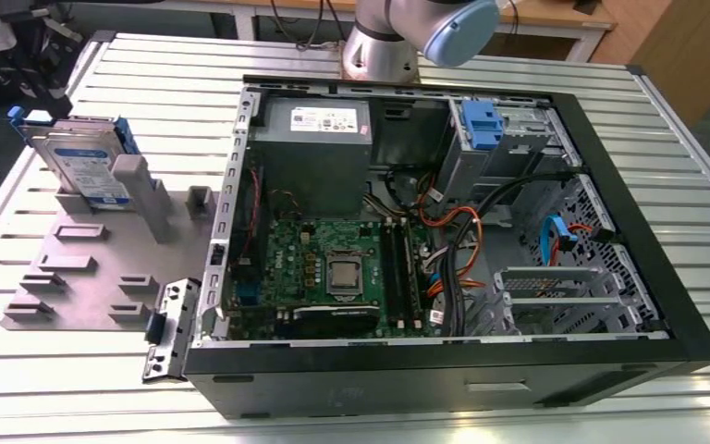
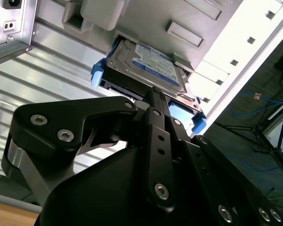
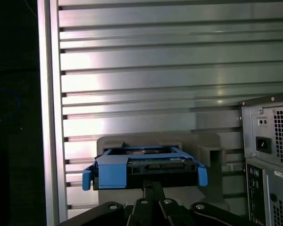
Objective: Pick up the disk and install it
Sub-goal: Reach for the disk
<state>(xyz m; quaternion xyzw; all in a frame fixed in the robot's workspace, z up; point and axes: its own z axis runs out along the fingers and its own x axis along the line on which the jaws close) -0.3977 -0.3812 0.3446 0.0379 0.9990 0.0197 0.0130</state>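
The disk (image 1: 84, 166) is a silver hard drive with a white-and-blue label in a blue carrier frame. It stands on edge in a slot of the grey holder plate (image 1: 78, 277), at the exterior view's left, beside the open computer case (image 1: 454, 231). Both wrist views show the disk (image 2: 148, 66) (image 3: 144, 167) ahead of my gripper (image 2: 155, 92) (image 3: 153, 187). The black fingers come together to a single tip with nothing between them. The tip is lined up with the disk's blue end but stands apart from it.
Inside the case are a grey power-supply box (image 1: 315, 120), a motherboard (image 1: 330, 268), cables and a blue-tabbed caddy in a metal cage (image 1: 484, 125). The case's rear corner (image 3: 269, 155) is well away from the gripper. A loose bracket (image 1: 167, 328) lies on the slatted table (image 1: 59, 370).
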